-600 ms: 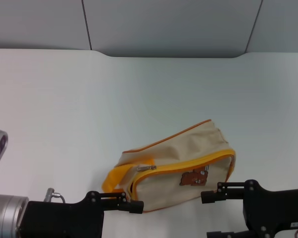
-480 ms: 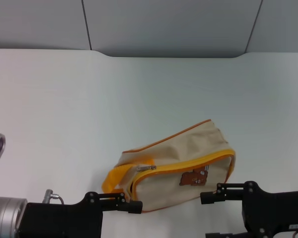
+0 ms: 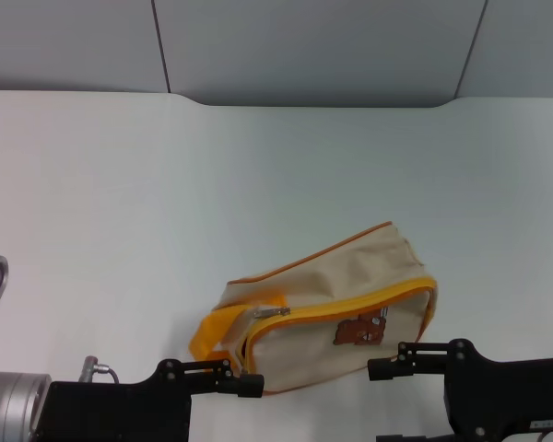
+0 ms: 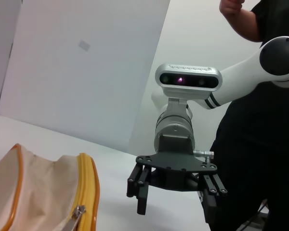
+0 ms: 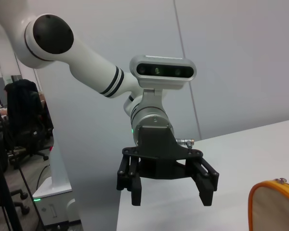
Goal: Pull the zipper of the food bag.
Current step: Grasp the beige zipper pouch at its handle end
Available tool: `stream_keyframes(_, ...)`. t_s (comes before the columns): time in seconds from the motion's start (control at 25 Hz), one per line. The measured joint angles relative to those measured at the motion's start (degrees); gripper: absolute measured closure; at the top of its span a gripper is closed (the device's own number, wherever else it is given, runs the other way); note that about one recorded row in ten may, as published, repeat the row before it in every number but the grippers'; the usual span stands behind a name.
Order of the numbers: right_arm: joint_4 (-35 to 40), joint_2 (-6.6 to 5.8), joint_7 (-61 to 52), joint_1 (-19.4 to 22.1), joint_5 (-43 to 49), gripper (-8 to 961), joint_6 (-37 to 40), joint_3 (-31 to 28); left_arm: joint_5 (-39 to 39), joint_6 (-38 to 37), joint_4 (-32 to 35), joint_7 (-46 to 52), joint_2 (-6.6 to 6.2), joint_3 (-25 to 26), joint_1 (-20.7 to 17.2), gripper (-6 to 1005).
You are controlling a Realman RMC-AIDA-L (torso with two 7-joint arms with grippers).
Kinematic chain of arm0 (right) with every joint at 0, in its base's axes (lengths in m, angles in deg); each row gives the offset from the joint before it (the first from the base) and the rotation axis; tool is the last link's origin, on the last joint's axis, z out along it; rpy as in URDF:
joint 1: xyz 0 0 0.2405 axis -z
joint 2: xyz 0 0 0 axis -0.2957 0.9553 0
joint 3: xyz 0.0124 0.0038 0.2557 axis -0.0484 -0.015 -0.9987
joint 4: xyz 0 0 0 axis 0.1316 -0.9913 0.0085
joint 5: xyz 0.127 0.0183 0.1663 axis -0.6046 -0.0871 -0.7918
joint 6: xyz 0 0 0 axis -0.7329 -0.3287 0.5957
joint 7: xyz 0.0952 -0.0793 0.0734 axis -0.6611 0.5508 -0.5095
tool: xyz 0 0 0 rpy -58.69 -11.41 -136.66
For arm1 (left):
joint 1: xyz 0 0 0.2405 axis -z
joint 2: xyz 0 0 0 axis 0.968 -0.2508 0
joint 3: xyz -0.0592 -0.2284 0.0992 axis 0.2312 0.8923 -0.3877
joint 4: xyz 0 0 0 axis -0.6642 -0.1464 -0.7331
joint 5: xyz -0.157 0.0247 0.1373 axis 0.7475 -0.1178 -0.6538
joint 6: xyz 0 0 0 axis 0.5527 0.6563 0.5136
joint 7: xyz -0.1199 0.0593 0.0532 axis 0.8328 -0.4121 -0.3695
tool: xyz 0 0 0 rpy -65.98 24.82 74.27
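The left pincer [image 3: 251,382] sits low at the near edge of the white table [image 3: 120,203], its black fingers pointing toward the right pincer [image 3: 380,366], which faces it from the opposite side. Seen from the right wrist camera, the left pincer [image 5: 167,185] hangs released, fingers spread wide with nothing between them. The left wrist camera shows the right pincer [image 4: 176,197] likewise released, its fingers parted and empty.

Between the two lies the food bag [image 3: 327,308], a boxy beige canvas bag resting on the table, its near face turned toward the robot and tilted so that its right end sits farther back. In the head view the left pincer's tip is just beside the bag's lower left corner, and the right pincer's tip just beside its lower right corner; whether either touches the fabric cannot be told.

The zipper [image 3: 350,302], a yellow-orange band, runs along the top edge of the bag's face and bends down at the right end. Its small silver pull tab [image 3: 272,313] lies at the left end of that band, above and just beyond the left pincer's tip. A yellow loop handle [image 3: 212,333] hangs off the bag's left end, near the left pincer, and a brown bear patch [image 3: 355,331] marks the face nearer the right pincer
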Motion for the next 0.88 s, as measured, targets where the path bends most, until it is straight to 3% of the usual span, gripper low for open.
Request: stream_keyframes(0.88, 0.04, -0.02, 0.08, 0.11, -0.35, 198, 0.04, -0.12, 0.16, 0.45, -0.39, 0.01, 0.0, 0.77, -0.54, 190)
